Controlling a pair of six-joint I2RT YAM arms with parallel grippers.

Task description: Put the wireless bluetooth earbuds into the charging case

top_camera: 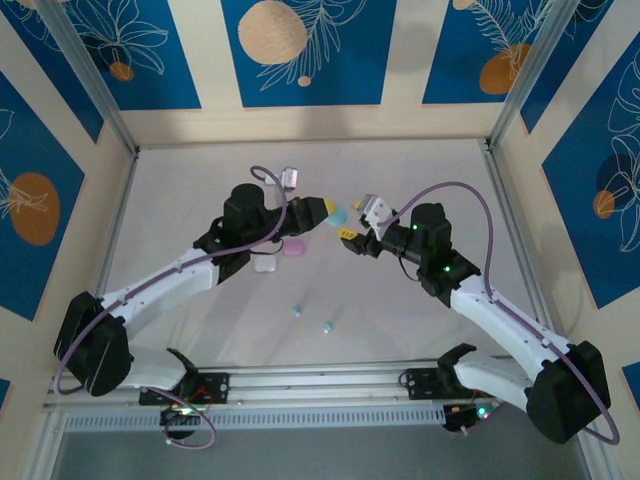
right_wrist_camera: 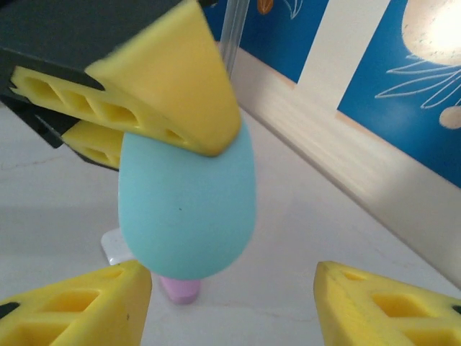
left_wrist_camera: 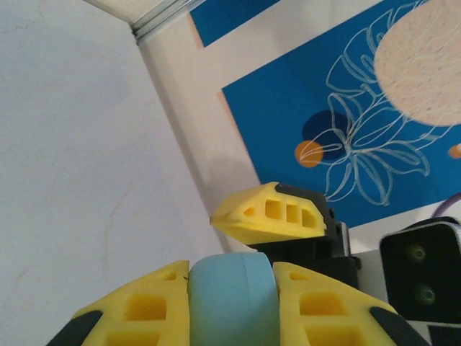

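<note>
White tabletop (top_camera: pixel 180 190) inside pale walls with blue leaf-patterned panels (top_camera: pixel 340 60) and aluminium corner posts (top_camera: pixel 92 85).

Two blue earbuds (top_camera: pixel 297 310) loose, blue case (top_camera: pixel 337 213) aloft

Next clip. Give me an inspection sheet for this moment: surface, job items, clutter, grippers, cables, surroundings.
Surface: pale table, no marks seen.
Job's things: light blue case held up off the table, looks closed; pink case and white case lie on the table; light blue earbuds lie loose nearer the bases.
Clutter: nothing seen.
Grippers: left gripper shut on the light blue case; right gripper open, facing it.
Cables: purple cables loop along both arms.
Surroundings: blue patterned walls, metal frame posts.
</note>
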